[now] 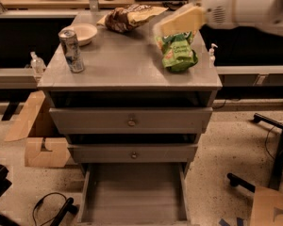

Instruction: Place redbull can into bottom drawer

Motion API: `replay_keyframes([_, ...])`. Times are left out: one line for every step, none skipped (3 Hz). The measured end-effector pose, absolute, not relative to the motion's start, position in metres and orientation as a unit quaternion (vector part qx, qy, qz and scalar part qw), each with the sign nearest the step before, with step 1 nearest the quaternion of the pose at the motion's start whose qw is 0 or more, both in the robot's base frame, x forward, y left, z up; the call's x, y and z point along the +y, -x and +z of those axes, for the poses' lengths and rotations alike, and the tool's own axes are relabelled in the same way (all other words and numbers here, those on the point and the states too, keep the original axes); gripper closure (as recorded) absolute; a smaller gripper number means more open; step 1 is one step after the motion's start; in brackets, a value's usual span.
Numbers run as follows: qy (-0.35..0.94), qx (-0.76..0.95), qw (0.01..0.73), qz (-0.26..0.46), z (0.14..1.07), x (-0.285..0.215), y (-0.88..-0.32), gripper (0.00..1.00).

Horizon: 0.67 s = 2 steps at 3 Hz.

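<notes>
The redbull can (71, 51) stands upright at the left side of the grey cabinet top (127, 67), just in front of a white bowl (85, 33). The bottom drawer (134, 194) is pulled out below and its tray holds nothing. My gripper (178, 20), a pale yellow piece at the end of the white arm, reaches in from the upper right. It hovers above the green bag, well to the right of the can and apart from it.
A green snack bag (179, 54) lies at the right of the top and a brown bag (128, 17) at the back. Two upper drawers with round knobs (131, 122) are shut. A cardboard box (40, 140) stands at the left and chair legs (273, 159) at the right.
</notes>
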<state>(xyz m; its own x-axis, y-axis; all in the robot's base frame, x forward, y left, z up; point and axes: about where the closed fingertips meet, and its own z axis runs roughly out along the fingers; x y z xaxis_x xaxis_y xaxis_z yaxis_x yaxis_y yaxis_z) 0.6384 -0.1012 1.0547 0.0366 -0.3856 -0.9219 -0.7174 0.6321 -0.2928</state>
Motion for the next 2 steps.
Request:
replay_keyframes([0.403,0.661,0.607,0.181,1.003,-0.033,-0.678,0.0])
replay_keyframes([0.41,0.642,0.608,0.224,0.968,0.031,-0.702,0.0])
